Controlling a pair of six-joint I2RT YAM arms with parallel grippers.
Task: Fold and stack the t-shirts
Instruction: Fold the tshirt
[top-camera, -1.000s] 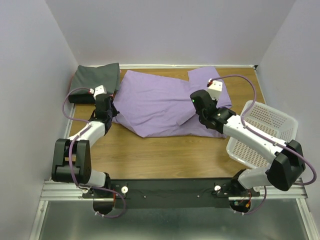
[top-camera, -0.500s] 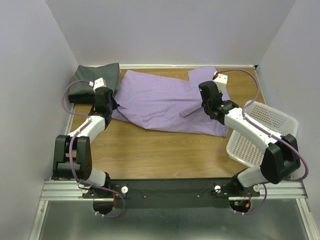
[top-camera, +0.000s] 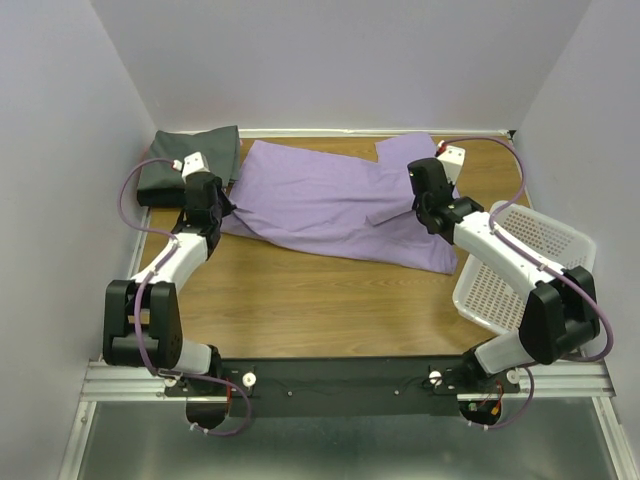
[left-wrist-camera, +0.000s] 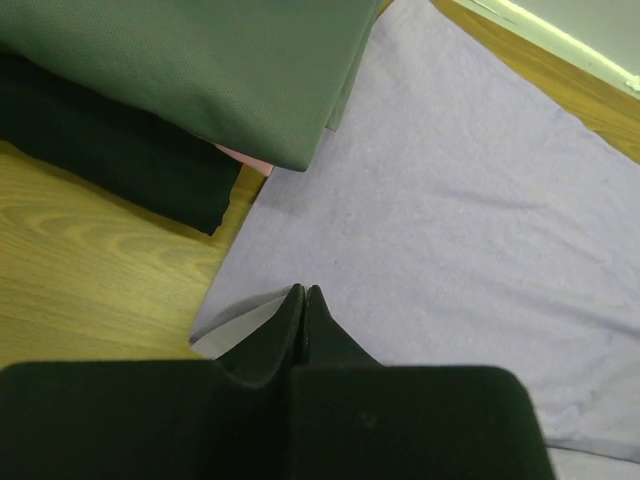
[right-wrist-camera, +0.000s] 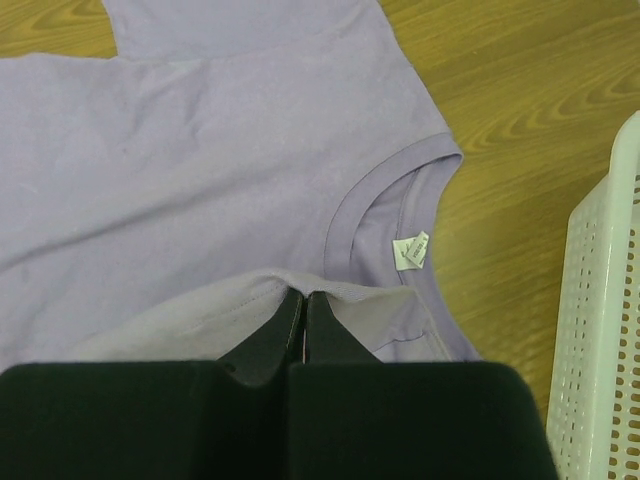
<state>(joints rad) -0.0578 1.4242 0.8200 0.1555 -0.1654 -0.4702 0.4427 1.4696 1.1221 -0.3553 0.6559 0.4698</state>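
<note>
We take the white mesh basket (top-camera: 520, 265) as our mark. The lavender t-shirt (top-camera: 320, 205) lies spread on the table (top-camera: 300, 300) just beside the basket. Its long axis runs straight away from the basket towards the folded dark grey t-shirt (top-camera: 195, 160), which sits well apart from the basket at the far end of that line. A sliver of a pinkish shirt (left-wrist-camera: 245, 158) peeks out under the grey one.

The collar (right-wrist-camera: 385, 200) with its label (right-wrist-camera: 410, 250) is at the basket end of the lavender shirt, and the plain bottom edge is at the end away from the basket. We have one arm at each end, with the bulk of the cloth stretched between them.

The right gripper (right-wrist-camera: 303, 293) is at the basket end. Its fingers are pressed together on a raised flap of lavender cloth just beside the collar, and the flap drapes up to the tips.

The left gripper (left-wrist-camera: 303, 290) is at the end far from the basket, close by the grey stack. Its fingers are closed too, with no gap showing, and the shirt's edge curls up to meet them. We read that as a pinch on the cloth.

In our judgement the coming fold depends on that one line from basket to stack. Each arm is nearest its own end, so the held edges should travel together across the axis — not along it.
</note>
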